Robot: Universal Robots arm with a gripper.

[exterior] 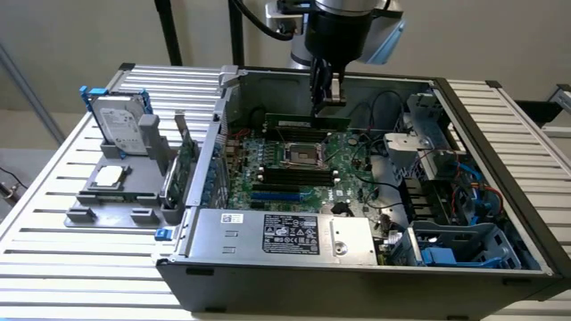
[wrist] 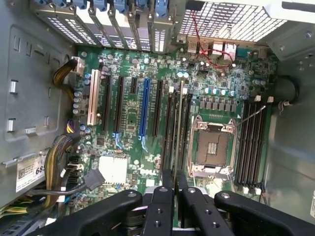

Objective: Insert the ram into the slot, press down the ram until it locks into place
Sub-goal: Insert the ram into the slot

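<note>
Fingers [wrist: 161,206] — two black ones, drawn almost together — close on the top edge of the ram [exterior: 308,123]. In the wrist view a thin dark strip shows between them. From where I stand, the ram hangs on its long edge directly beneath them. It is level, and its length runs parallel to the black slots on either side of the processor socket [exterior: 301,155].

In the exterior view the ram appears beyond the socket, against the grey rear wall of the computer case [exterior: 357,287]. In the wrist view the fingers line up with the slot [wrist: 176,132], one of the bank lying between the socket and the blue slot [wrist: 144,113]. Whether the ram's lower edge has met the slot I cannot tell. A second bank of black slots [wrist: 251,142], with white end clips, lies on the socket's opposite side.

The motherboard [exterior: 348,150] lies flat on the floor of the open case. In the exterior view, nearer the viewer than the socket, sits a silver power-supply box [exterior: 285,234] bearing a black label.

The case rests on a slatted tabletop [exterior: 53,267]. Well apart from the socket, outside the case toward the exterior view's left, a grey fixture [exterior: 107,194] carries a hard drive [exterior: 120,127] standing upright in a blue bracket.
</note>
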